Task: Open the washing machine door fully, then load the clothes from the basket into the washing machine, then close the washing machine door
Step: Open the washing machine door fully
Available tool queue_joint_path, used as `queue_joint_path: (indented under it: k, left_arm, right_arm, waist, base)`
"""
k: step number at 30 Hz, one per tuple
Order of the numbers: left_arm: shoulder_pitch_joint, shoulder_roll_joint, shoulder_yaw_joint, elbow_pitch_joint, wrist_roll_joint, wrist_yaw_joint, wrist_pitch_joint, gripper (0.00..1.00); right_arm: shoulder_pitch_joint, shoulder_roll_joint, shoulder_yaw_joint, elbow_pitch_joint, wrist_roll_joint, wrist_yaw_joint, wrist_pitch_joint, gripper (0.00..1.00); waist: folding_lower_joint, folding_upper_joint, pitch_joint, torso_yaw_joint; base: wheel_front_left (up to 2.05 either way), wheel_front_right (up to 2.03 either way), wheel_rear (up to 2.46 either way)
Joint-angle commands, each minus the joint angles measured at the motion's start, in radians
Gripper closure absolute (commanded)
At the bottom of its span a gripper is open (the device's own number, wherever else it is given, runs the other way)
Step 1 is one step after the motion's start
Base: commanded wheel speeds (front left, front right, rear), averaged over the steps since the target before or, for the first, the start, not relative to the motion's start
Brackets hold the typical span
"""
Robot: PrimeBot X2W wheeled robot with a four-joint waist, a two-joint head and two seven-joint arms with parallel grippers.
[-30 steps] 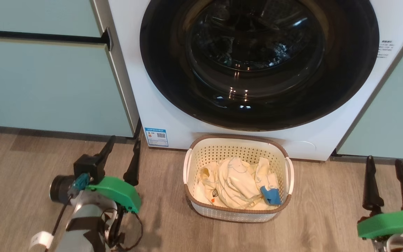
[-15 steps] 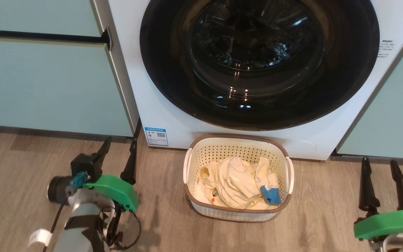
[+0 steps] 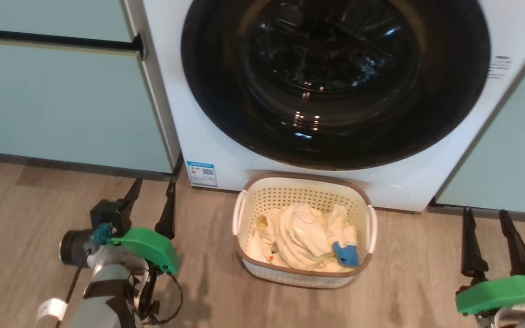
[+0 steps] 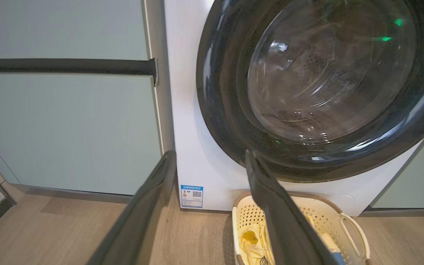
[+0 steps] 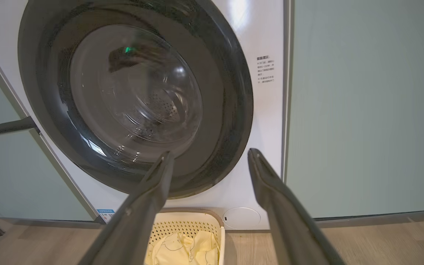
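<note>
The white washing machine (image 3: pixel 208 136) stands ahead with its round black-rimmed door (image 3: pixel 335 82) closed flat against the front; the door (image 4: pixel 318 92) (image 5: pixel 134 99) also faces both wrist views. On the floor right before it sits the cream perforated basket (image 3: pixel 303 184) with the cream-yellow clothes (image 3: pixel 299 239) bundled inside. My left gripper (image 3: pixel 151 186) hangs open at the lower left, left of the basket, with nothing between its fingers. My right gripper (image 3: pixel 482 214) stands open at the lower right, right of the basket, also empty.
Pale green cabinet doors (image 3: pixel 57 100) flank the washing machine on the left, and another pale green panel (image 3: pixel 513 159) on the right. A dark horizontal bar (image 3: pixel 53 40) crosses the left cabinet. Wood-look floor (image 3: pixel 208 282) spreads around the basket.
The whole head picture has shifted slightly, so the camera moved. Both grippers have stayed open and low beside the basket; the door and clothes are unchanged.
</note>
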Motion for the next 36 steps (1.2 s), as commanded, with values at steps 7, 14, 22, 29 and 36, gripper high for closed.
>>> queue_joint_path:
  k: [7, 14, 22, 29, 36]
  left_arm:
    - [-0.046, 0.01, 0.026, -0.034, -0.01, -0.001, -0.006, 0.0]
    - [-0.044, 0.01, 0.021, -0.034, -0.024, -0.003, -0.006, 0.0]
    - [-0.043, 0.01, 0.02, -0.039, -0.039, -0.003, -0.006, 0.0]
    - [-0.043, 0.01, 0.019, -0.035, -0.034, -0.006, -0.006, 0.0]
    - [-0.042, 0.01, 0.02, -0.032, -0.028, -0.007, -0.006, 0.0]
  right_arm:
    - [-0.053, -0.021, 0.022, -0.024, 0.005, -0.003, -0.01, 0.0]
    - [-0.054, -0.021, 0.016, -0.026, 0.001, -0.003, -0.01, 0.0]
    - [-0.053, -0.021, 0.015, -0.032, 0.002, -0.003, -0.01, 0.0]
    - [-0.062, -0.021, 0.007, -0.046, 0.016, -0.003, -0.01, 0.0]
    - [-0.065, -0.021, 0.002, -0.055, 0.019, -0.003, -0.01, 0.0]
  waist:
    - [0.0001, -0.0001, 0.002, -0.003]
    - [0.0001, -0.0001, 0.002, -0.005]
    - [0.0001, -0.0001, 0.004, -0.007]
    - [0.0001, -0.0001, 0.007, -0.006]
    - [0.0001, -0.0001, 0.006, -0.004]
  base:
    - [1.16, 1.3, -2.46]
    - [1.17, 1.29, -2.46]
    - [0.91, 1.35, -2.27]
    - [0.62, 0.62, -1.24]
    - [0.11, 0.11, -0.21]
